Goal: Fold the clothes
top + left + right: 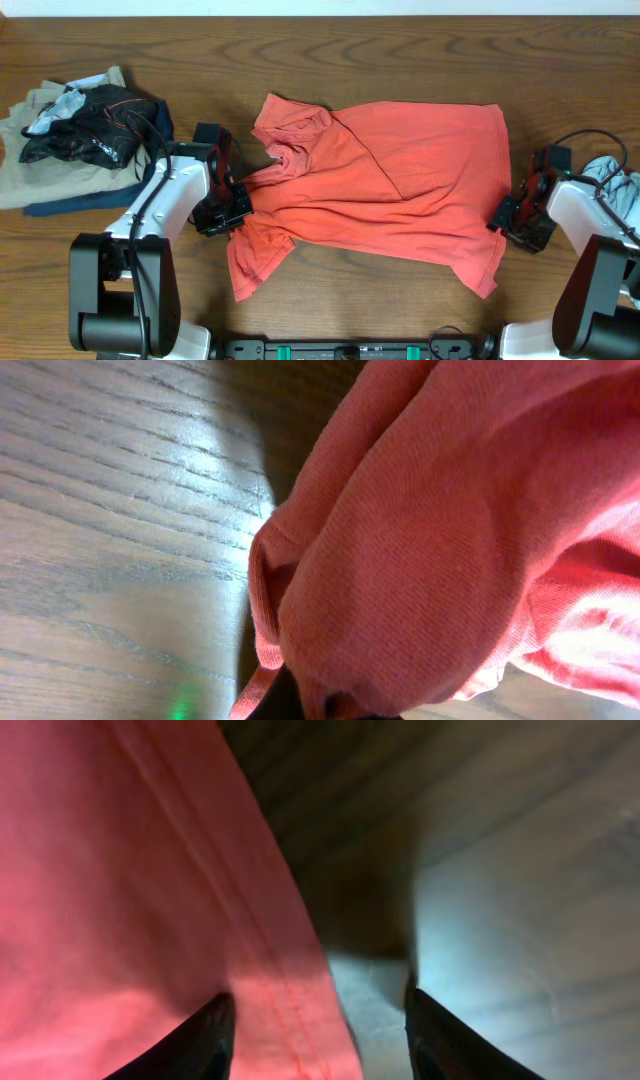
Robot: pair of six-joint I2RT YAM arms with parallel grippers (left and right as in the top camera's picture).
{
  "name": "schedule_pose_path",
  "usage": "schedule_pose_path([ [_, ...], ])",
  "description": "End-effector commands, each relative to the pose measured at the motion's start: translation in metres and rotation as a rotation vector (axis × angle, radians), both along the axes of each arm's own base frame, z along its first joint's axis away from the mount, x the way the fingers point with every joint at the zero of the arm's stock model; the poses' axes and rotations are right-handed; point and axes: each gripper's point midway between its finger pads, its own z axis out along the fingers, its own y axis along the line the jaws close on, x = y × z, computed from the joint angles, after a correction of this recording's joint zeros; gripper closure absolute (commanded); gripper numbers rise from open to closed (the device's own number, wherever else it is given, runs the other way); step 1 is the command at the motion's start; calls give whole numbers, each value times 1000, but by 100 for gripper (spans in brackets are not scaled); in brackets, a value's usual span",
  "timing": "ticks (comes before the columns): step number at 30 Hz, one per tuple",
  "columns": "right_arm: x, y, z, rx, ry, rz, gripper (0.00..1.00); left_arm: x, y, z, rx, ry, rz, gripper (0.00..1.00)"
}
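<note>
The coral-red T-shirt (400, 190) lies spread and wrinkled across the middle of the wooden table, collar toward the left. No lettering shows. My left gripper (228, 208) is at the shirt's left edge by the sleeve. In the left wrist view, bunched shirt fabric (450, 510) covers the jaws (330, 705), which look shut on it. My right gripper (503, 218) is at the shirt's right edge. In the right wrist view its fingers (320, 1015) are open and low on the table, with the shirt's stitched hem (120, 900) lying between them.
A pile of other clothes (80, 135), black, beige and dark blue, sits at the back left. A pale cloth (612, 178) lies at the right edge behind the right arm. Bare wood (400, 60) lies beyond the shirt.
</note>
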Motion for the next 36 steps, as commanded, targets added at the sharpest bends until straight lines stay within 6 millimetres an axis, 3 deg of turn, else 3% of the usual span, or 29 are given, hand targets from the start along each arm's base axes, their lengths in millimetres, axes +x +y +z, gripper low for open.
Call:
schedule_pose_path([
  [1,-13,7,-18,41,1,-18,45,0,0,1,4,-5,-14,94],
  [3,-12,13,-23,67,-20,-17,49,0,0,1,4,-5,-14,94],
  [4,-11,14,-24,74,-31,-17,57,0,0,1,4,-5,-14,94],
  [6,-1,20,-23,107,-75,15,84,0,0,1,4,-5,-14,94],
  [8,12,27,-19,154,-133,67,99,0,1,1,4,-4,-14,94],
  [13,53,21,11,168,-233,72,99,0,1,1,4,-4,-14,94],
  [21,163,-22,121,34,-585,92,99,4,0,1,2,-21,-14,94],
  [22,168,-22,129,28,-604,96,92,6,0,1,2,-27,-14,94],
  [23,172,-21,134,26,-615,102,76,8,0,1,1,-36,-14,94],
  [25,170,-16,131,33,-601,110,46,13,-1,0,-1,-57,-14,94],
  [28,153,-6,115,50,-523,160,34,24,-2,0,-5,-100,-14,94],
  [32,120,4,89,92,-389,174,35,34,-3,0,-8,-141,-13,94],
  [36,91,11,60,119,-297,175,44,35,-3,0,-9,-148,-13,94],
])
